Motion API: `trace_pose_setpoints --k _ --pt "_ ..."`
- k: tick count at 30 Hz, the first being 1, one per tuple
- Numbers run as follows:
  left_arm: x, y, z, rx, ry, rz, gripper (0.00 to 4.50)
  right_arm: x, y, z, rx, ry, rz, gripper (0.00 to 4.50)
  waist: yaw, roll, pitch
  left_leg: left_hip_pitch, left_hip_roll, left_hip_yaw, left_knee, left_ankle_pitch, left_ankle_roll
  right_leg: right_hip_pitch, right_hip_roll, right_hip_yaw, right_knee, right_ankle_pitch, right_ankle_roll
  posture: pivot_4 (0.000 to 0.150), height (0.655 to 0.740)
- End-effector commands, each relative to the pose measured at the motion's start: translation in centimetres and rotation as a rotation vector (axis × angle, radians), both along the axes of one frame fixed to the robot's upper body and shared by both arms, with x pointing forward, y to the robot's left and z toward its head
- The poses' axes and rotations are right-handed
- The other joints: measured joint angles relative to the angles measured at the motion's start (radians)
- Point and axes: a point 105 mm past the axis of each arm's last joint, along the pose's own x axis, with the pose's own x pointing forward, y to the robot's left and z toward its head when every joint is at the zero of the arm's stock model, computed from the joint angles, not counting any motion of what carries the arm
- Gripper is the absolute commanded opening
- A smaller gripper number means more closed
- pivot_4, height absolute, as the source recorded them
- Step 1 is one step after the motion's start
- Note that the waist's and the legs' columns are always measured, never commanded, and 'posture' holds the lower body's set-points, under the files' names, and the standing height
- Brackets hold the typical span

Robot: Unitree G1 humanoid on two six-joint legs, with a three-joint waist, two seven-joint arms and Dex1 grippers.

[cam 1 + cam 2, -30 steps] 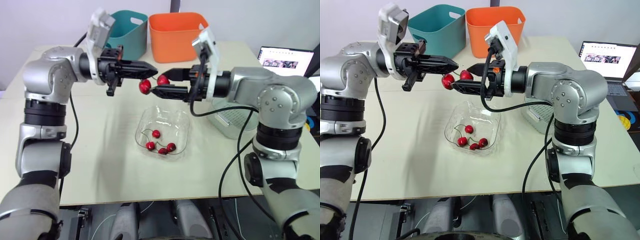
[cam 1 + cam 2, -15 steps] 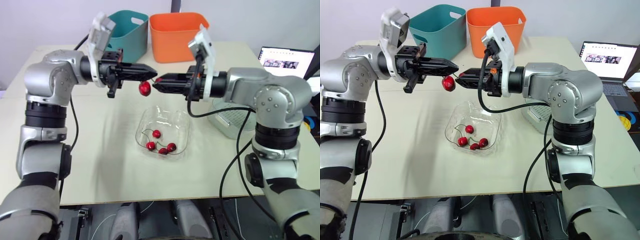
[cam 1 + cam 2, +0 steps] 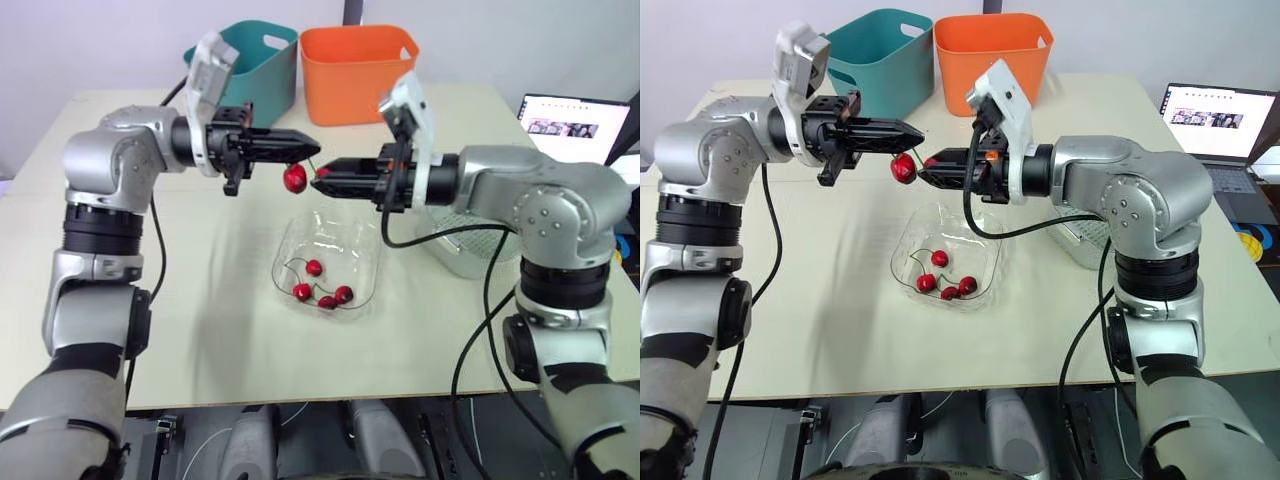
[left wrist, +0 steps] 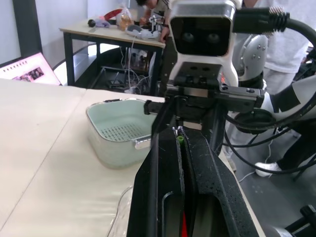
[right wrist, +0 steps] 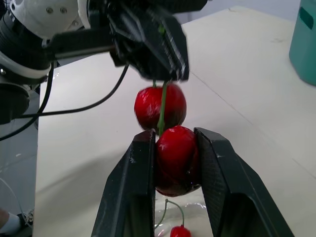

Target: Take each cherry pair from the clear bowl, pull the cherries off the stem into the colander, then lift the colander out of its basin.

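My left gripper (image 3: 312, 145) is shut on the green stem (image 4: 180, 139) of a cherry pair, held in the air above the clear bowl (image 3: 300, 232). My right gripper (image 3: 322, 172) meets it from the other side and is shut on one red cherry (image 5: 176, 160) of that pair. The other cherry (image 3: 295, 179) hangs free from the stem just below the left fingertips. Several more cherries (image 3: 322, 290) with stems lie in the bowl. The pale green colander (image 3: 470, 240) sits in its basin to the right of the bowl, below my right forearm.
A teal bin (image 3: 255, 60) and an orange bin (image 3: 355, 70) stand at the table's back edge. An open laptop (image 3: 572, 125) sits at the far right. The left wrist view looks past the colander rim (image 4: 106, 121) to desks and a person beyond the table.
My right gripper was open around one cherry of the pair and has shut on it. The left gripper has kept its hold on the stem throughout.
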Motion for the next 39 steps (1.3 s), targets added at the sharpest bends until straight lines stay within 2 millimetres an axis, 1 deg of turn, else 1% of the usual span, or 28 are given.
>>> trace_pose_setpoints --k 1,6,8,9,11,12,13,15,16,19,22,24,29,32,35,39 --pt "-0.9 0.4 2.9 -0.045 -0.099 -0.011 0.0 -0.4 -0.2 0.0 -0.012 -0.01 0.001 1.12 -0.001 0.001 0.0 0.0 0.0 0.0 0.0 0.0 0.0 0.0 0.0 0.0 0.0 0.0 0.0 0.15 0.74" --pt "-0.9 0.5 2.8 -0.038 -0.098 -0.01 0.0 -0.4 -0.7 -0.5 -0.022 0.006 -0.015 1.12 -0.001 0.001 0.0 0.001 0.0 0.0 0.0 0.0 0.0 0.0 0.0 0.0 0.0 0.0 0.0 0.15 0.74" --pt "-0.8 0.6 2.4 -0.019 -0.101 -0.005 0.0 -0.2 -1.4 -0.4 -0.017 0.003 -0.043 1.12 0.0 0.001 0.0 0.0 0.0 0.0 0.0 0.0 0.0 0.0 0.0 0.0 0.0 0.0 0.0 0.15 0.74" --pt "-0.6 0.6 2.1 -0.005 -0.107 0.008 0.0 0.0 -2.4 0.0 -0.006 -0.006 -0.075 1.12 0.0 0.001 0.0 0.0 0.0 0.0 0.0 0.0 0.0 0.0 0.0 0.0 0.0 0.0 0.0 0.15 0.74" --pt "-0.1 0.9 1.2 0.035 -0.134 0.043 0.0 0.4 -5.0 0.8 0.009 -0.043 -0.158 1.12 0.004 0.001 0.0 0.0 0.0 0.0 0.0 0.0 0.0 0.0 0.0 0.0 0.0 0.0 0.0 0.15 0.74" --pt "0.0 0.9 0.8 0.05 -0.144 0.054 0.0 0.5 -5.9 1.1 0.011 -0.059 -0.185 1.12 0.006 0.001 0.0 0.0 0.0 0.0 0.0 0.0 0.0 0.0 -0.001 0.0 0.0 0.0 0.0 0.15 0.74" --pt "0.1 1.0 0.5 0.057 -0.146 0.062 0.0 0.8 -7.5 1.4 0.022 -0.072 -0.246 1.12 0.007 0.001 0.0 0.0 -0.001 0.0 0.0 0.0 0.0 0.001 -0.001 0.0 0.0 0.0 0.001 0.15 0.74" --pt "0.2 1.1 0.1 0.063 -0.144 0.067 0.0 1.2 -10.0 1.7 0.024 -0.089 -0.336 1.12 0.009 0.001 0.0 0.0 -0.001 0.001 0.0 0.0 0.0 0.001 -0.001 0.0 -0.001 0.0 0.0 0.15 0.74" --pt "0.2 1.1 -0.2 0.067 -0.145 0.068 0.0 1.5 -11.5 1.6 0.013 -0.094 -0.399 1.12 0.01 0.001 0.0 0.0 -0.001 0.001 0.0 0.0 0.0 0.001 -0.001 0.0 -0.001 0.0 0.0 0.15 0.74" --pt "0.3 1.0 -1.0 0.08 -0.142 0.07 0.0 2.0 -15.7 0.4 -0.054 -0.099 -0.552 1.12 0.011 0.001 0.0 0.0 -0.001 0.001 0.0 0.0 0.0 0.001 -0.001 0.001 -0.002 0.0 0.0 0.15 0.74" --pt "0.5 0.9 -1.6 0.085 -0.136 0.071 0.0 2.5 -18.3 -1.3 -0.127 -0.095 -0.651 1.12 0.009 0.001 0.0 0.0 -0.001 0.002 0.0 0.0 0.0 0.001 -0.001 0.001 -0.002 0.0 0.0 0.15 0.74" --pt "0.5 0.8 -1.8 0.088 -0.135 0.069 0.0 2.9 -19.3 -2.4 -0.171 -0.09 -0.687 1.12 0.003 0.001 0.0 0.001 -0.001 0.002 0.0 0.0 0.0 0.001 -0.001 0.002 -0.002 0.0 0.0 0.15 0.74" --pt "0.4 0.6 -2.0 0.09 -0.133 0.06 0.0 4.0 -20.6 -4.9 -0.237 -0.079 -0.739 1.12 0.0 0.001 0.0 0.001 -0.001 0.002 0.0 0.0 0.0 0.001 0.0 0.002 -0.001 0.0 0.0 0.15 0.74" --pt "0.4 0.5 -2.1 0.092 -0.132 0.06 0.0 4.5 -21.0 -5.5 -0.246 -0.076 -0.754 1.12 0.001 0.001 0.0 0.001 -0.001 0.002 0.0 0.0 0.0 0.001 0.0 0.002 -0.001 0.0 0.001 0.15 0.74" --pt "0.3 0.8 -2.0 0.097 -0.133 0.068 0.0 4.6 -21.3 -5.2 -0.247 -0.078 -0.758 1.9 0.001 0.001 0.0 0.001 -0.001 0.002 0.0 0.0 0.0 0.001 0.0 0.002 -0.001 0.0 0.001 0.15 0.74" --pt "0.4 0.9 -1.9 0.097 -0.134 0.076 0.0 4.6 -21.5 -4.6 -0.246 -0.087 -0.758 3.38 0.001 0.001 0.0 0.001 -0.001 0.002 0.0 0.0 0.0 0.001 0.0 0.002 -0.001 0.0 0.001 0.15 0.74"
